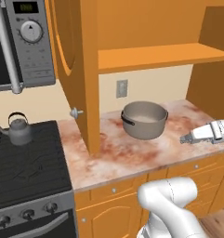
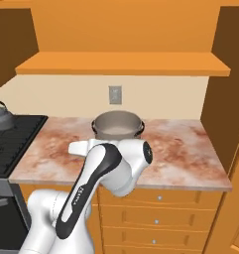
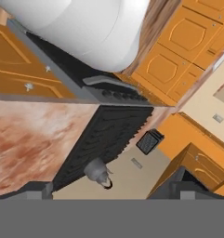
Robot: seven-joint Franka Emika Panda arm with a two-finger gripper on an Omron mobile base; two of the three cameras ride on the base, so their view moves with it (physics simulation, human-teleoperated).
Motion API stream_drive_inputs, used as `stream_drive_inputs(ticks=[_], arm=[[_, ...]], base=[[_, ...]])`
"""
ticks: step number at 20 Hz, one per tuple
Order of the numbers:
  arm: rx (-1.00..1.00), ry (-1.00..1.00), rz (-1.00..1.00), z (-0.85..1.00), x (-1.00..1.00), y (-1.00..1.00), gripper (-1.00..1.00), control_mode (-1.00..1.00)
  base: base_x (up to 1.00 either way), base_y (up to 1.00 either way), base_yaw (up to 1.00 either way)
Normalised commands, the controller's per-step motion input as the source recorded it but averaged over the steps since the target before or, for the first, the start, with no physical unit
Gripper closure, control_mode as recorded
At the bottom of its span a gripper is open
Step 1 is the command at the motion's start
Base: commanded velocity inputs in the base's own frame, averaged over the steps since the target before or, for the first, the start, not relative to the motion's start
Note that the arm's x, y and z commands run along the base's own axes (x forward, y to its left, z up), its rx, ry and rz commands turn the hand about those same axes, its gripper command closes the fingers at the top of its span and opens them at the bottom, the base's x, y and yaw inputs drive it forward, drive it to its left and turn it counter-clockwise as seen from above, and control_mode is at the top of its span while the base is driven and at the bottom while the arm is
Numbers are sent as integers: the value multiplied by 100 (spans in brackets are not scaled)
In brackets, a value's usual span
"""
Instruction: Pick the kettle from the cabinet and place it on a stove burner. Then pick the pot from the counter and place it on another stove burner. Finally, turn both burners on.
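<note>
Already the kettle (image 1: 18,130) sat on the stove (image 1: 29,162), on a back burner near the left edge, so I judged the first step done and the pot next. That pot (image 1: 144,120) stood upright on the counter (image 1: 132,153) below the cabinet (image 1: 160,56) shelf, just in front of the wall outlet (image 1: 121,88), and it looked empty inside. My gripper (image 1: 187,138) hung over the counter to the pot's right, apart from it, fingers spread wide and holding nothing. As I read it, the next move called for swinging the hand toward the pot and catching its rim or one dark side handle. The shelf above carried nothing I could see
</note>
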Motion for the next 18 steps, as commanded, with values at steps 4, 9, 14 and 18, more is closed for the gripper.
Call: stream_drive_inputs(ticks=[4, 9, 14, 18], arm=[[0, 0, 0, 0, 0, 0, -100, 100], [0, 0, 0, 0, 0, 0, -100, 100], [0, 0, 0, 0, 0, 0, -100, 100], [0, 0, 0, 0, 0, 0, -100, 100]], base=[[49, -16, 11], [47, -21, 12], [42, -24, 13], [39, -18, 10]])
